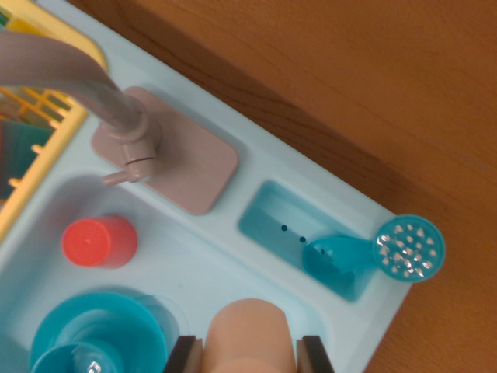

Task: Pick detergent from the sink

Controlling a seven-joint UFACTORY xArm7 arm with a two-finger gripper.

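Grasp stage: bottle secured, lift done.
Gripper (248, 356) is clamping the peach detergent bottle (250, 330) near the sink's (233, 272) front edge; it is already up off the sink.

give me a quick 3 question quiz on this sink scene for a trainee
1. True or false: the red cup lies outside the sink.
2. What sits between the hand's fingers at the bottom edge? A) peach bottle B) teal sprayer C) faucet
3. On which side of the wrist view is the teal sprayer?

Key:
1. False; it is in the basin.
2. A, the peach bottle; the fingers are gripping it.
3. The wrist view's right, its handle in the side compartment.
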